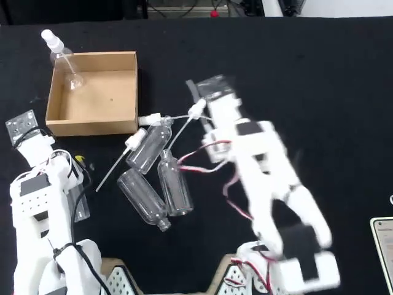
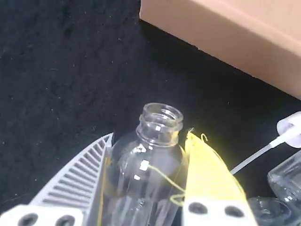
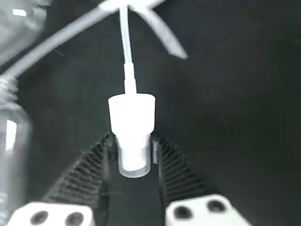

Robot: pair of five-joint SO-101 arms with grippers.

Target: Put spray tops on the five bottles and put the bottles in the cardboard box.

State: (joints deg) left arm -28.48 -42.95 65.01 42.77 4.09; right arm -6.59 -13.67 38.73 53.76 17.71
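Note:
My left gripper [image 2: 150, 141] is shut on a clear bottle [image 2: 157, 155] with an open neck, just in front of the cardboard box [image 2: 225, 33]; from above this bottle [image 1: 80, 206] sits beside the left arm. My right gripper [image 3: 131, 141] is shut on a white spray top [image 3: 131, 127] whose thin tube [image 3: 126, 47] points away from it. In the high view that gripper [image 1: 199, 109] hovers right of the box [image 1: 92, 120], just right of three clear bottles [image 1: 175, 181] lying on the black table. A capped bottle [image 1: 58, 52] leans at the box's far left corner.
Three loose spray tops [image 1: 135, 141] [image 1: 150, 118] with long tubes lie among the lying bottles near the box's front right corner. A white object [image 1: 384, 236] sits at the table's right edge. The black table to the right of the arms is open.

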